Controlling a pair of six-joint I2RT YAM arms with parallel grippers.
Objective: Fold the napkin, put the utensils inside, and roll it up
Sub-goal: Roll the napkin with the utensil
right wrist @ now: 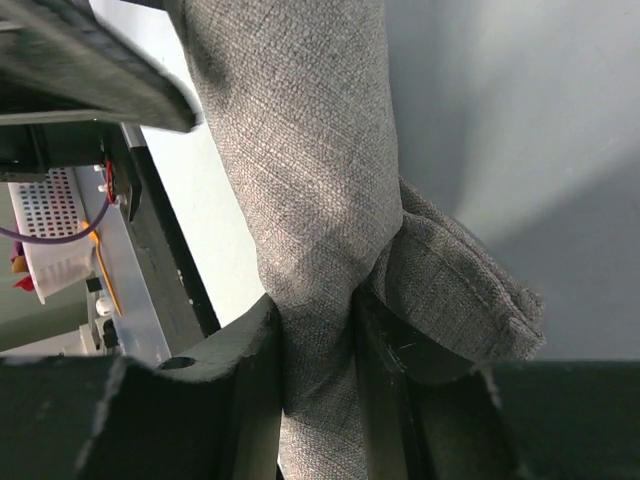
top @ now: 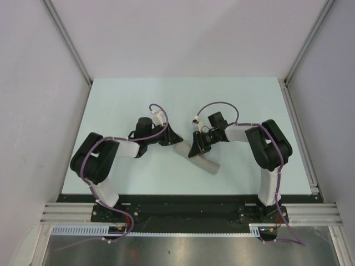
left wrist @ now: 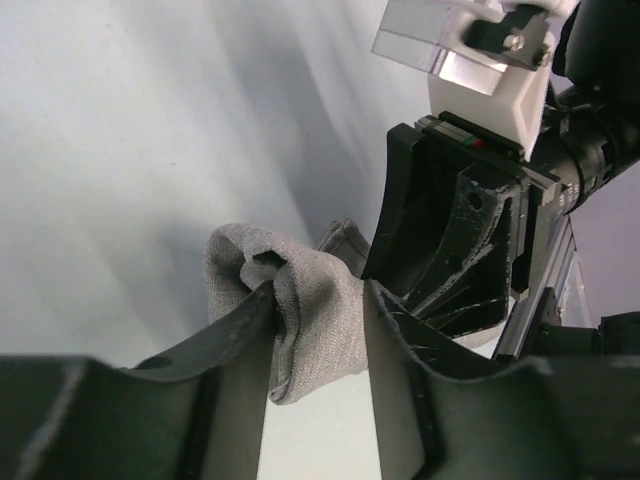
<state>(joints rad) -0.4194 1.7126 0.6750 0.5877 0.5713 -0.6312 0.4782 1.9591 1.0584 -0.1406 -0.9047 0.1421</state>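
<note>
Table (top: 233,100): pale, flat surface with walls along the far, left and right edges. The far half is bare, and wide strips are open along the left and right edges. A narrower strip is open between the napkin and the near edge.

Napkin (top: 206,164): rolled into a short grey-beige tube lying near the table's centre, somewhat closer to the near edge than to the far edge. Its long axis runs diagonally. One end points toward the far-left corner and the other toward the near-right corner. The near-right end lies free on the table. The far-left end sits between the two end effectors. In the left wrist view that end shows as a bunched, folded lump of cloth (left wrist: 310,310). In the right wrist view the roll (right wrist: 300,150) runs straight away from the camera, with a loose hemmed fold bulging out to one side.

Left end effector (top: 169,139): partly open and closing on the far-left tip of the napkin, with cloth between both fingers (left wrist: 318,295).

Right end effector (top: 195,148): just beside the left one, clamped across the body of the roll, with both fingers against the cloth (right wrist: 315,305).
</note>
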